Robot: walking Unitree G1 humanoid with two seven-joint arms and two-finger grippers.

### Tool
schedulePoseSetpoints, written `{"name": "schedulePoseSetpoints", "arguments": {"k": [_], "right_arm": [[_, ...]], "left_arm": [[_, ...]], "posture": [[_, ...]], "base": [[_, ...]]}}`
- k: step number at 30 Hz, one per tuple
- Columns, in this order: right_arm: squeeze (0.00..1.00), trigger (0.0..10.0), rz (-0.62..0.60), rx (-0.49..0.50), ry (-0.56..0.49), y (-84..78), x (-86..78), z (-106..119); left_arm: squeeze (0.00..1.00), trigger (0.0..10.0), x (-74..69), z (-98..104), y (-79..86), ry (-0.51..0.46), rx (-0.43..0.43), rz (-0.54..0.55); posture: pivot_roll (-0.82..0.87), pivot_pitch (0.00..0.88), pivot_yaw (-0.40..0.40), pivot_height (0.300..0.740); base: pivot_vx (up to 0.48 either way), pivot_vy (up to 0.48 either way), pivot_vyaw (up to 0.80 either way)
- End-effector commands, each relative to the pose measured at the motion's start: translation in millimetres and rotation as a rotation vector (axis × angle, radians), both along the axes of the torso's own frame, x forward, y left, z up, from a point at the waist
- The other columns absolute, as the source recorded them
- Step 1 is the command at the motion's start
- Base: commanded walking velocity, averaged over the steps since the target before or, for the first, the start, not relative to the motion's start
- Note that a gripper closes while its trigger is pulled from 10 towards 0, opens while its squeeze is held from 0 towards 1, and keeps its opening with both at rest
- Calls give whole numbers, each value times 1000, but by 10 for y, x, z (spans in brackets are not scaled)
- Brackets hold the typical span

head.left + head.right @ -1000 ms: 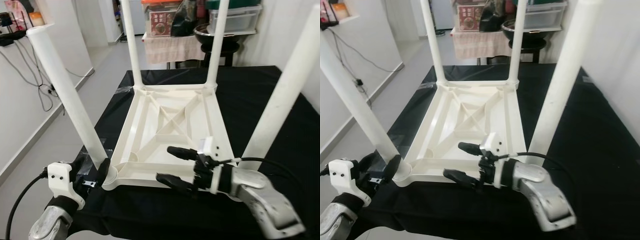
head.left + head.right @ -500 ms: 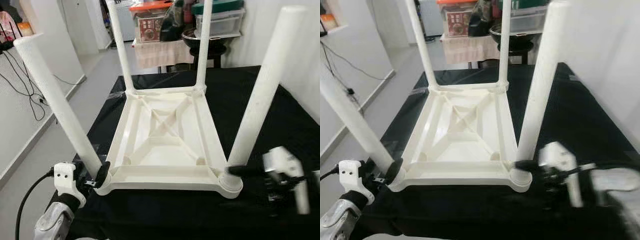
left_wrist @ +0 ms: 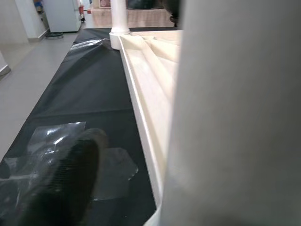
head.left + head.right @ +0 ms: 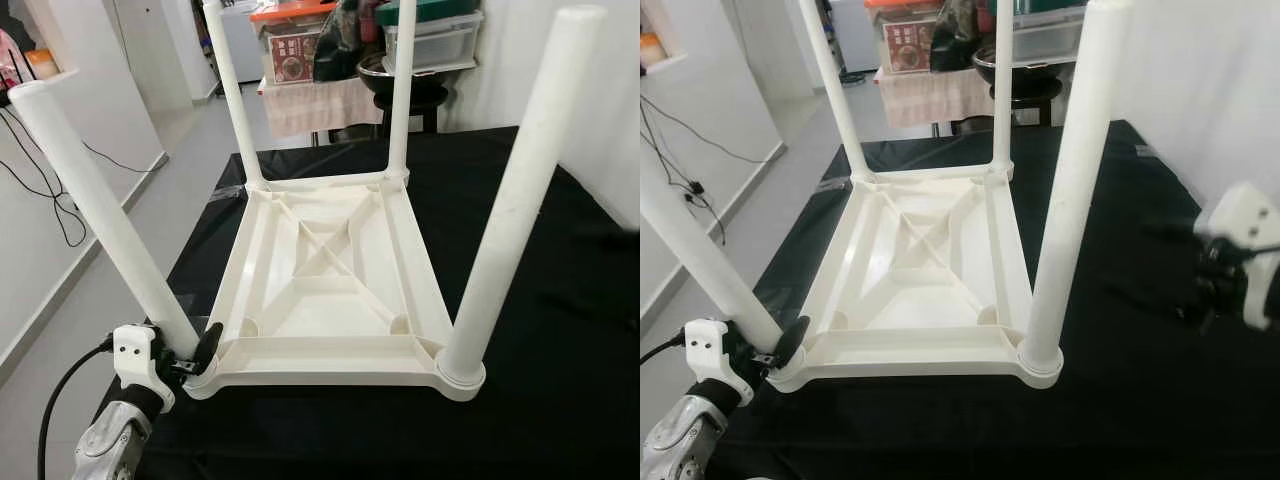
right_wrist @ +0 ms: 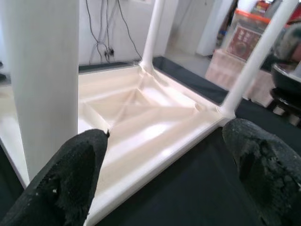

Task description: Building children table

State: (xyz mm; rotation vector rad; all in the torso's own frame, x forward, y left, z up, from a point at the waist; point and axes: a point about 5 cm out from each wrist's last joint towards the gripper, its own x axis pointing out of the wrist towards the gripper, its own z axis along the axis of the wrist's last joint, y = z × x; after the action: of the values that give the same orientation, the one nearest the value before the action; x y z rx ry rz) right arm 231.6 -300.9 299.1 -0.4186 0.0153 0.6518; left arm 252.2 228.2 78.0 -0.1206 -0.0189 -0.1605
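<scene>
A white plastic children's table (image 4: 330, 290) lies upside down on the black-covered worktop (image 4: 560, 300), with all its legs pointing up. The near-left leg (image 4: 100, 210) leans outward. My left gripper (image 4: 190, 350) is at that leg's base with the leg between its fingers. In the left wrist view one black finger (image 3: 66, 183) stands apart from the leg (image 3: 235, 117), so the gripper is open. The near-right leg (image 4: 1075, 180) stands upright in its socket. My right gripper (image 4: 1172, 272) hovers open to the right of it, over the black cloth, holding nothing (image 5: 164, 136).
Behind the worktop a small table holds storage boxes (image 4: 440, 40) and a black stool beside it holds a dark bowl (image 4: 400, 70). Cables (image 4: 50, 180) hang on the white wall at the left, above grey floor. A clear plastic patch (image 3: 56, 136) lies on the cloth near the left gripper.
My right gripper has pulled away from the tabletop's near edge, moving right past the near-right leg. The camera has shifted slightly. The left gripper has stayed at the near-left leg.
</scene>
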Motion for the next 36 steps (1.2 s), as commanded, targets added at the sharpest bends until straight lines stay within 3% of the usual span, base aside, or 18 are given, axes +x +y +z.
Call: {"name": "schedulePoseSetpoints", "arguments": {"k": [1, 2, 7, 19, 22, 27, 30, 34, 35, 36], "right_arm": [[0, 10000, 24, 61, -28, 43, 8, 23], [0, 10000, 46, 109, -60, 89, 26, 45], [0, 10000, 67, 239, -146, 184, 132, 127], [0, 10000, 55, 384, -219, 236, 268, 285], [0, 10000, 151, 365, -198, 279, 188, 283], [0, 10000, 203, 307, -136, 256, 96, 208], [0, 10000, 186, 259, -39, 64, -78, 49], [0, 10000, 190, 252, -25, 45, -120, 28], [0, 10000, 232, 271, -33, 106, -156, 57], [0, 10000, 357, 310, -59, 289, -222, 137]], "left_arm": [[0, 2314, -9, 4, 83, -6, 6, 35], [0, 0, -13, 18, 78, -12, 3, 34], [0, 0, -24, 41, 72, -26, -1, 33], [0, 0, -78, 4, 49, -25, -9, 33], [0, 0, -89, -5, 42, -23, -11, 35], [0, 0, -92, -5, 46, -23, -12, 39], [0, 0, -93, 5, 67, -28, -10, 42], [0, 0, -93, 9, 74, -29, -10, 43], [0, 0, -92, 10, 76, -29, -10, 42], [0, 0, -86, 9, 62, -28, -11, 37]], "posture": [[-226, 0, 85, 740], [-219, 0, 84, 740], [-212, 0, 82, 740], [-196, 0, 75, 740], [-191, 0, 74, 740], [-193, 0, 73, 740], [-201, 0, 82, 740], [-203, 0, 84, 740], [-207, 0, 88, 740], [-207, 0, 89, 740]], "base": [[0, 0, 0], [0, 0, 0], [0, 0, 0], [0, 0, 0], [0, 0, 0], [0, 0, 0], [0, 0, 0], [0, 0, 0], [0, 0, 0], [0, 0, 0]]}}
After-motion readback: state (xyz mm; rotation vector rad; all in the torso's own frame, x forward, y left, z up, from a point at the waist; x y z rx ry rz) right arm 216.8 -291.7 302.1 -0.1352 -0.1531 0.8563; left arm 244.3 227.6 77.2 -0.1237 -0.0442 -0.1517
